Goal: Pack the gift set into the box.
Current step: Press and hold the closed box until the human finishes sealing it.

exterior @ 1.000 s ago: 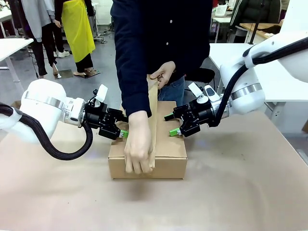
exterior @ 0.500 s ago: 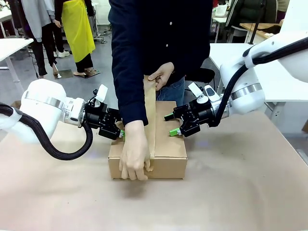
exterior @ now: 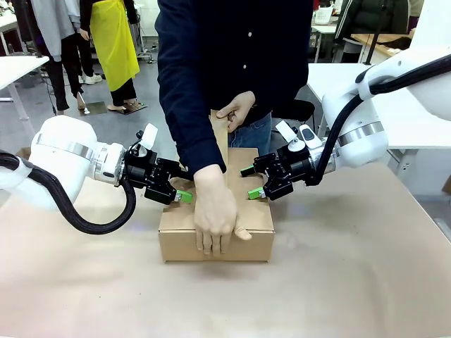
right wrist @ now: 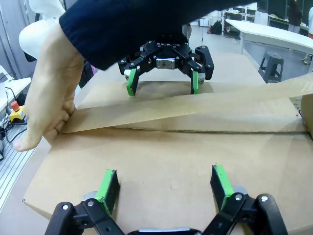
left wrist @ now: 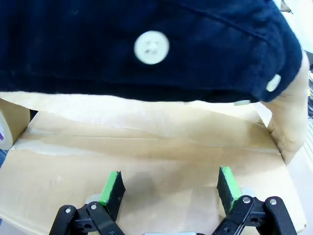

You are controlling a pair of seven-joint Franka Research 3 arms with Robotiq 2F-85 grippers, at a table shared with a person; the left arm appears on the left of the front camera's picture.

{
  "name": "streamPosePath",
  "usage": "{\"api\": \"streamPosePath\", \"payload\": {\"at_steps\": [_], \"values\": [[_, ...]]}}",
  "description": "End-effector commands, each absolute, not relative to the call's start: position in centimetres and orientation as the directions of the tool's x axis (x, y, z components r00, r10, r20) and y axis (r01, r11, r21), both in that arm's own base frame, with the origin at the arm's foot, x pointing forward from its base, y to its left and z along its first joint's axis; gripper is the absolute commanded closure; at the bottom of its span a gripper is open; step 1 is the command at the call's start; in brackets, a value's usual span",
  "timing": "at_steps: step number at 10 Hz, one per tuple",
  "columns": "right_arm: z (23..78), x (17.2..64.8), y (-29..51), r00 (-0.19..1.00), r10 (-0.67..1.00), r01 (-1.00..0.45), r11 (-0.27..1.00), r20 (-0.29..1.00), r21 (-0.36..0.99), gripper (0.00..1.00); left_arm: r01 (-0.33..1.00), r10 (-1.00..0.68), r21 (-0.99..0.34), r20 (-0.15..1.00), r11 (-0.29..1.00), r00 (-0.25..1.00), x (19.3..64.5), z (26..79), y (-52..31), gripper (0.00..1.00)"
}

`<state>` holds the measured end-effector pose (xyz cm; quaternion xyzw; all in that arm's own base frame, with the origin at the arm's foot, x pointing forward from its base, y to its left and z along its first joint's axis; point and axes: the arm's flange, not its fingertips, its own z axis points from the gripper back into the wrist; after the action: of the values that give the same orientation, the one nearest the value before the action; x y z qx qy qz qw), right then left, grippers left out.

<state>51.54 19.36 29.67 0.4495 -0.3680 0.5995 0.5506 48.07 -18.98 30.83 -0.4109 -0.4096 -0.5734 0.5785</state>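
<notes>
Now, box (exterior: 246, 222): sits mid-table, flaps closed, stiff cardboard; you'd hold it by its side walls.
Tape (right wrist: 161, 110): thin paper strip, the person's hand (exterior: 217, 211) pressing it along the seam.
Left gripper (exterior: 182, 194): spread wide, empty, on the lid.
Right gripper (exterior: 251, 183): likewise spread, empty.

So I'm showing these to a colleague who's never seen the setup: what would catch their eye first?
Probably the person's hand pressing a strip of brown tape down over the near edge of the closed box in mid-table. Next, the left gripper and right gripper, both open, resting on the box top from either side with their green pads on the cardboard.
</notes>
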Motion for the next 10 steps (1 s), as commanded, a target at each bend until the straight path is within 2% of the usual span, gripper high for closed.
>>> {"api": "streamPosePath", "payload": {"at_steps": [1,10], "values": [[29.54,51.41,19.38,0.001,0.331,-0.99,-0.13,0.944,0.046,0.0,1.0,-0.339,0.011,0.941,0.006,-0.008,47.84,30.57,-18.99,0.0],[29.54,51.41,19.38,0.001,0.331,-0.99,-0.13,0.944,0.046,0.0,1.0,-0.339,0.011,0.941,0.006,-0.008,47.84,30.57,-18.99,0.0]]}}
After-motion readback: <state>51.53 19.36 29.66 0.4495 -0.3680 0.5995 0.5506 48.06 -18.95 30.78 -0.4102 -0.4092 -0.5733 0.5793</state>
